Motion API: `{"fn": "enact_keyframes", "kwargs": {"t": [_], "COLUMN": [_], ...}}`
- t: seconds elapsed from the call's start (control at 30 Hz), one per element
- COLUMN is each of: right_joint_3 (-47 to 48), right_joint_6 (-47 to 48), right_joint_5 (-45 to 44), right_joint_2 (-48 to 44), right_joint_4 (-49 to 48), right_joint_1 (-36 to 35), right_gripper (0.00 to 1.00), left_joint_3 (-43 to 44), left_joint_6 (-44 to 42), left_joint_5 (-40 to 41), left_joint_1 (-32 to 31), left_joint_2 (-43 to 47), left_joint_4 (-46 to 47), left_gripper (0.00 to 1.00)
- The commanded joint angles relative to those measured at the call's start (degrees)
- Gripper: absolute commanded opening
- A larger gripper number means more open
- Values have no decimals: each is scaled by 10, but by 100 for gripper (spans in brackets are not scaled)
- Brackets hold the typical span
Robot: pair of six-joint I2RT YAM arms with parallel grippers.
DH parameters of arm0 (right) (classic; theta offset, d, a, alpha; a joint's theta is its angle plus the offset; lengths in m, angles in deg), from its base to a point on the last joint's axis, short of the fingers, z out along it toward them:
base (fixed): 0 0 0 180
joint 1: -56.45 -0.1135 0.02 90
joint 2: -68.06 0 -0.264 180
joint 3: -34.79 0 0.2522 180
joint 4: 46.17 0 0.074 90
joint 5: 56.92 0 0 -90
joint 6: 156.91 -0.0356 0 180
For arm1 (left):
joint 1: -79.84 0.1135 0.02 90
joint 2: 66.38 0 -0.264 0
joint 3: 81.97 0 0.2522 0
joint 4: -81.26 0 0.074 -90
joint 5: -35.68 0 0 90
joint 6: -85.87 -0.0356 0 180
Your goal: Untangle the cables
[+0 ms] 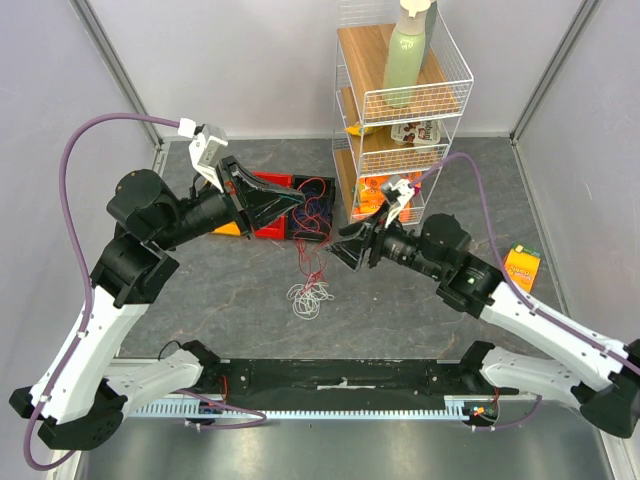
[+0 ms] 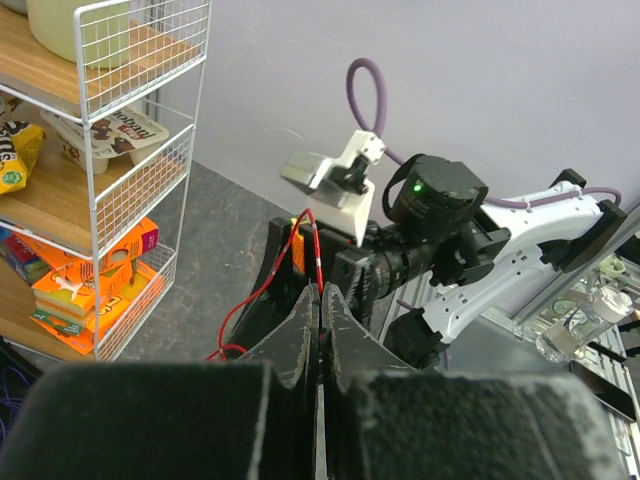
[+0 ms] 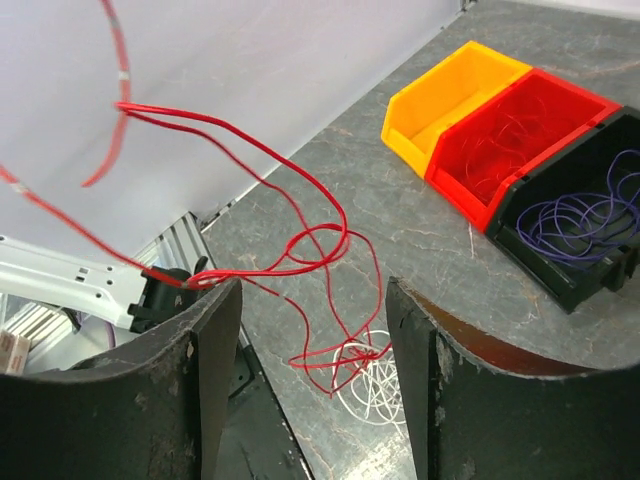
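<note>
**Cables: red strand pinched on the left, right fingers spread**

Cables show differently in each view. The left wrist view shows the left gripper (image 2: 320,302) clenched, its two fingers pressed together on the red cable (image 2: 312,250), which rises from between them. From above, the left gripper (image 1: 297,201) hangs over the bins and this pinch cannot be made out. The right wrist view shows the right gripper (image 3: 312,290) spread wide and holding nothing. The red cable (image 3: 300,235) loops in the air between and above its fingers. From above, the right gripper (image 1: 338,251) sits just right of the red cable (image 1: 308,262).

The right wrist view also shows a yellow bin (image 3: 450,100), a red bin (image 3: 520,140) and a black bin (image 3: 600,265) side by side. A purple cable (image 3: 580,215) is coiled inside the black one. The white cable (image 3: 378,392) lies in a clump on the table (image 3: 420,240), tangled with the low end of the red one.

One red strand runs behind a right finger (image 3: 215,370); whether it touches cannot be told. The wire shelf (image 2: 130,150) is cut off at the left wrist view's edge.
</note>
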Motion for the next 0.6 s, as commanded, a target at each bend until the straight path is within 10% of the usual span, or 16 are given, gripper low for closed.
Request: {"fn": "enact_keyframes", "kwargs": {"t": [0.0, 0.33, 0.57], "right_joint_3": [-1, -2, 10], "right_joint_6": [-3, -110, -46], "right_joint_5": [-15, -12, -131], "right_joint_2": [-56, -5, -44], "right_joint_4": [28, -89, 15], "right_joint_1": [-8, -98, -107], "right_gripper": [68, 58, 57], "left_joint_3": [5, 9, 14], "left_joint_6": [15, 32, 27], "left_joint_5": [-16, 31, 29], "left_joint_1": [-2, -3, -2], "left_joint_2": [-1, -16, -11], "left_joint_4": [25, 9, -1], "left_gripper": [2, 2, 2]}}
